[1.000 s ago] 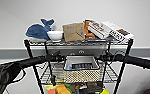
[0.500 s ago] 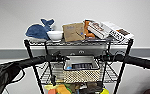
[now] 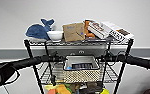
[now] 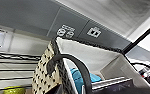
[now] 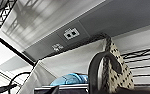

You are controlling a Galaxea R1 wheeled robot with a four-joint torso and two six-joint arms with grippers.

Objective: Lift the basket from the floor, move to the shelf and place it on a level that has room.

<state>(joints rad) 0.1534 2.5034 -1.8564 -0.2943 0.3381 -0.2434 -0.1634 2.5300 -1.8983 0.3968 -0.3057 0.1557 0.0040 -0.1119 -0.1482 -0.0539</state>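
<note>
now basket (image 3: 81, 70) resting on level (image 3: 111, 75) of shelf (image 3: 127, 57); jaws open; could tip off if left off-centre.

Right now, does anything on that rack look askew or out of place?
Mildly. On the top tier, the flat boxes lie tilted and overlapping, and the outer one juts past the rack's corner post. The brown box leans too. The basket sits level at the second tier, between the arms; nothing looks spilled or damaged.
</note>
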